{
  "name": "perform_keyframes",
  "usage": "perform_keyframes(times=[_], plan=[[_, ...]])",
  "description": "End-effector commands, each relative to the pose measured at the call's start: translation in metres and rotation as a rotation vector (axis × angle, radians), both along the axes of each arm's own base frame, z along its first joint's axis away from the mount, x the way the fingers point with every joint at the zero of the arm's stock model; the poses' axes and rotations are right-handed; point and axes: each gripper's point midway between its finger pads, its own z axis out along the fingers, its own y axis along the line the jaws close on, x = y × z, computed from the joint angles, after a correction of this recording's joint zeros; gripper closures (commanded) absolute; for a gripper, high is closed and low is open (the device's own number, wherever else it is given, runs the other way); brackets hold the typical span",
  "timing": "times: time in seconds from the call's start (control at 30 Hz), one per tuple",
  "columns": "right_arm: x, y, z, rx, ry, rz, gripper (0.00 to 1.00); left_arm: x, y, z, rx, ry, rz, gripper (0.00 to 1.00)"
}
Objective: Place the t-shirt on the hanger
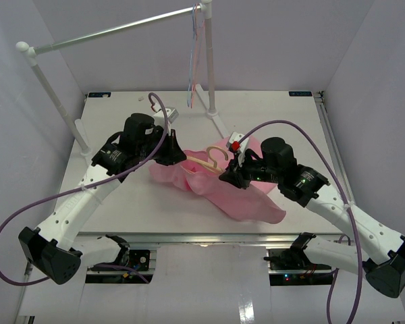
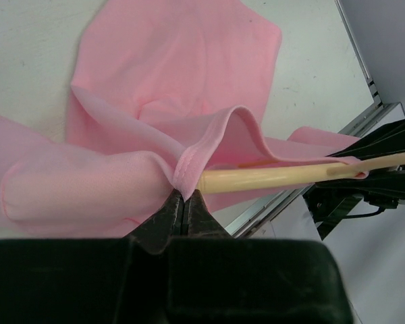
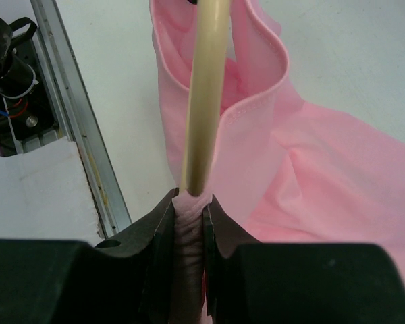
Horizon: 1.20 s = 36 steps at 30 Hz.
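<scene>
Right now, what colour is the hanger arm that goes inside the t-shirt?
Pale tan, plain, with no pattern. The hanger shows best in the left wrist view.

Soft matt pink cloth t-shirt point(image 2: 175, 61), smooth pale wooden hanger point(image 2: 270, 177)

The t-shirt point(image 1: 246, 199) is lying bunched at the middle of the surface point(image 1: 121, 196). The hanger point(image 1: 208, 162) is held up in the right hand, one end running inside a fold of cloth. Both hands are raised near the t-shirt's middle, cloth lying between their fingers. Behind, thin hangers point(image 1: 194, 61) are hanging from a rail point(image 1: 115, 30).
</scene>
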Motion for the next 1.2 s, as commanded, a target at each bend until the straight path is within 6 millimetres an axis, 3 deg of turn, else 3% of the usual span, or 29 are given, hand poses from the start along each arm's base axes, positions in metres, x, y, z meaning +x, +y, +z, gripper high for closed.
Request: perform_keyframes(times=[0.0,0.13,0.23,0.37,0.4,0.57,0.77,0.97,1.17], plan=[[-0.011,0.025,0.032,0.095,-0.085,0.086,0.92,-0.002,-0.013,0.008,-0.014,-0.022,-0.042,1.0],[-0.015,0.03,0.014,0.057,-0.075,0.09,0.92,-0.013,-0.029,0.036,-0.057,-0.082,-0.134,0.97],[-0.022,0.029,0.007,0.065,-0.069,0.112,0.92,-0.02,-0.032,0.053,-0.07,-0.136,-0.191,0.78],[-0.036,0.023,0.006,0.093,-0.083,0.154,0.92,-0.03,-0.025,0.064,-0.055,-0.184,-0.226,0.5],[-0.039,0.022,0.006,0.105,-0.092,0.162,0.92,-0.034,-0.022,0.064,-0.05,-0.189,-0.235,0.47],[-0.05,0.015,0.019,0.157,-0.126,0.194,0.92,-0.045,-0.002,0.068,0.026,-0.239,-0.24,0.41],[-0.06,0.009,0.032,0.193,-0.116,0.198,0.92,-0.062,0.022,0.086,0.078,-0.332,-0.244,0.4],[-0.067,0.0,0.044,0.211,-0.122,0.189,0.92,-0.095,0.021,0.094,0.076,-0.512,-0.485,0.42],[-0.071,-0.004,0.058,0.229,-0.133,0.196,0.92,-0.102,0.005,0.082,0.078,-0.552,-0.663,0.39]])
